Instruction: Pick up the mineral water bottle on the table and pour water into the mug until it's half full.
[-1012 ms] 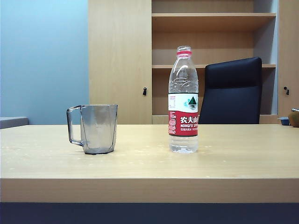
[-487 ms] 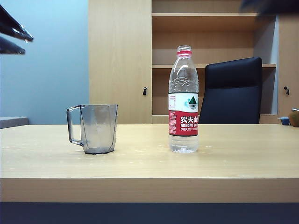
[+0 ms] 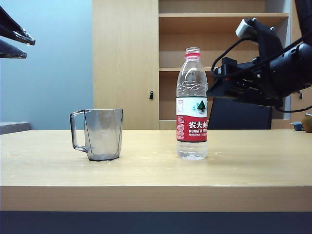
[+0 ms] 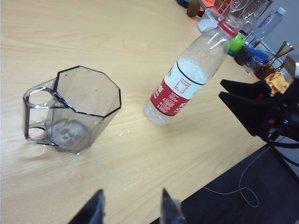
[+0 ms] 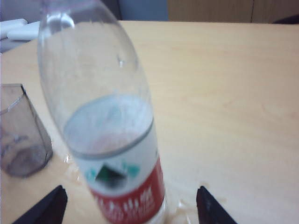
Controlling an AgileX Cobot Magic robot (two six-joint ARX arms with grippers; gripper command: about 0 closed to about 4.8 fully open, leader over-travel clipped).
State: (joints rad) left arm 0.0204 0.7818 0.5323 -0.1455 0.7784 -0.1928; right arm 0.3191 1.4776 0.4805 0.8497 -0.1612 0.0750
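The mineral water bottle (image 3: 191,105) stands upright on the table (image 3: 156,175), clear with a red neck ring and a red-and-white label. To its left stands the grey faceted mug (image 3: 97,134), handle to the left, looking empty. My left gripper (image 3: 29,48) hangs open high at the far left, above and beyond the mug (image 4: 74,109); nothing is between its fingers (image 4: 131,207). My right gripper (image 3: 210,91) reaches in from the right at label height, just beside the bottle. Seen from its wrist, the bottle (image 5: 110,135) stands between the wide-open fingers (image 5: 130,191) without touching them.
A black office chair (image 3: 243,114) and wooden shelves (image 3: 219,29) stand behind the table. The left wrist view shows small bottles and clutter (image 4: 254,42) past the table's far side and a thin cable (image 4: 243,182) below its edge.
The right arm has swung down from the upper right to the bottle's side, its fingers spreading. The left gripper entered at upper left and has held there.
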